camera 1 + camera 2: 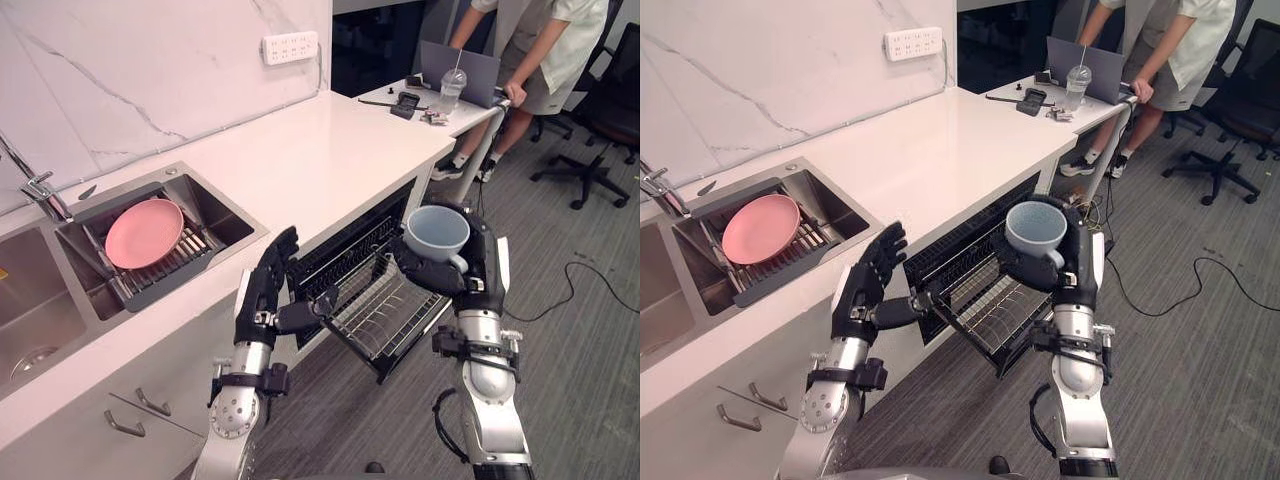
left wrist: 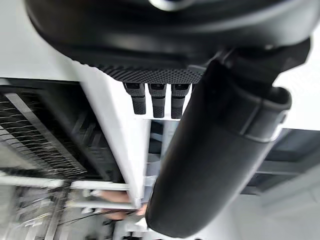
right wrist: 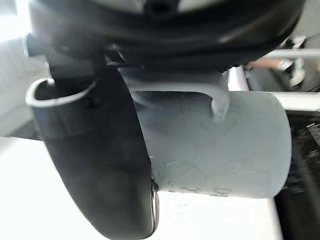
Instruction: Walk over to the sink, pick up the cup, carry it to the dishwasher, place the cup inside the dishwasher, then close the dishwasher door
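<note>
White stone counter (image 1: 300,160); black wire dishwasher rack (image 1: 390,310) out. Above it, right hand (image 1: 482,262) curls round pale blue cup (image 1: 437,232); left hand (image 1: 262,295) straight-fingered. Next, likely: lower cup in.

Left hand (image 1: 264,292) raised, fingers straight, thumb out, right hand (image 1: 478,264) upright, fingers curled round cup (image 1: 437,230), both forearms lifted

A long white tabletop (image 1: 300,150) runs along the marbled wall, with a steel sink (image 1: 222,228) let into it. In the sink sits a dark draining rack (image 1: 165,272), and a pink plate (image 1: 144,232) leans on that rack. A tap (image 1: 40,190) stands at the sink's back rim. At the far end, a second tabletop (image 1: 468,118) carries a laptop (image 1: 460,68), a plastic cup (image 1: 450,90) with a straw, and a dark gadget (image 1: 404,104).
</note>
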Available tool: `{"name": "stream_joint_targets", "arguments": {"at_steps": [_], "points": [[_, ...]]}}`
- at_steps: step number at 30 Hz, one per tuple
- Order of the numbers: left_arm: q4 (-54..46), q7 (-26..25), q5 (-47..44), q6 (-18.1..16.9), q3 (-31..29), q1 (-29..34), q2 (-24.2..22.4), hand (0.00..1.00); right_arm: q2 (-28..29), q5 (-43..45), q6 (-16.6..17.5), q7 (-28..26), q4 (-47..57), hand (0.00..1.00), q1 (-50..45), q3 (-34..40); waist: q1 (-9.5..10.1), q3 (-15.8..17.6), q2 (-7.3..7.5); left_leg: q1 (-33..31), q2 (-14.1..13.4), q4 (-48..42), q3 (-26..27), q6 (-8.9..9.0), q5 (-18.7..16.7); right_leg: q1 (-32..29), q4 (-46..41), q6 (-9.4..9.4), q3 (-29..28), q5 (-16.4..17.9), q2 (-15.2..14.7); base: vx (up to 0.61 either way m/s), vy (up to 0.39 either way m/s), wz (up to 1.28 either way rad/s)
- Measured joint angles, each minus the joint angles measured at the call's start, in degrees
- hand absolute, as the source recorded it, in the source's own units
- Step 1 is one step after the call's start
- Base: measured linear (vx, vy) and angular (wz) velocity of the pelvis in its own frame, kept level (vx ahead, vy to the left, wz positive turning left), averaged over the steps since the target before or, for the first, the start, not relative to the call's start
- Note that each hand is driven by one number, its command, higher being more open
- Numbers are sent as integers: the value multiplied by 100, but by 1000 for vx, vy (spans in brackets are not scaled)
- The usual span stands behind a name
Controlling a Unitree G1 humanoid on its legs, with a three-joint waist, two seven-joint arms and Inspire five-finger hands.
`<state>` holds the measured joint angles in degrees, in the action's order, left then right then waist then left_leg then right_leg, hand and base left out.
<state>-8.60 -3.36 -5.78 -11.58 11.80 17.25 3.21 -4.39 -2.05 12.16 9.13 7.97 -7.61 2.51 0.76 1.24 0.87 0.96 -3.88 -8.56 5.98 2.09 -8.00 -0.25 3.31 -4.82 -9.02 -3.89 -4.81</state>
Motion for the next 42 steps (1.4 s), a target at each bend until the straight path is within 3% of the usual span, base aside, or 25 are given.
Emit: {"name": "stream_joint_targets", "arguments": {"at_steps": [7,24,31,37,42], "points": [[1242,303,-328,110,-178,434,64,90,-128,-54,-208,-43,-884,30,-220,125,-3,33,-60,-111,-2,14,-12,1,7,-98,29,-8,16,-4,-3,2,-1,1],[3723,251,254,225,-691,334,246,90,-305,-90,-360,137,-2469,30,197,123,7,87,-128,-213,83,421,-312,31,349,-194,81,-48,341,-46,-85,-20,-9,10],[4281,118,375,233,-917,-18,299,90,-724,-211,-367,273,-2807,30,1212,107,85,740,-168,-672,101,138,-395,41,411,-523,-26,-56,421,-155,-107,-93,-6,8],[4315,55,368,191,-929,-392,303,90,-1160,-210,-379,442,-3288,30,2331,30,257,1424,-363,-1283,44,-439,-488,47,321,-936,-283,-42,474,-196,-43,-87,-6,6],[4278,-63,348,67,-927,-552,258,90,-1420,-210,-446,531,-3426,30,2908,-148,329,1731,-359,-1622,33,-589,-496,50,325,-1285,-452,-34,466,-201,-28,-65,3,0]]}}
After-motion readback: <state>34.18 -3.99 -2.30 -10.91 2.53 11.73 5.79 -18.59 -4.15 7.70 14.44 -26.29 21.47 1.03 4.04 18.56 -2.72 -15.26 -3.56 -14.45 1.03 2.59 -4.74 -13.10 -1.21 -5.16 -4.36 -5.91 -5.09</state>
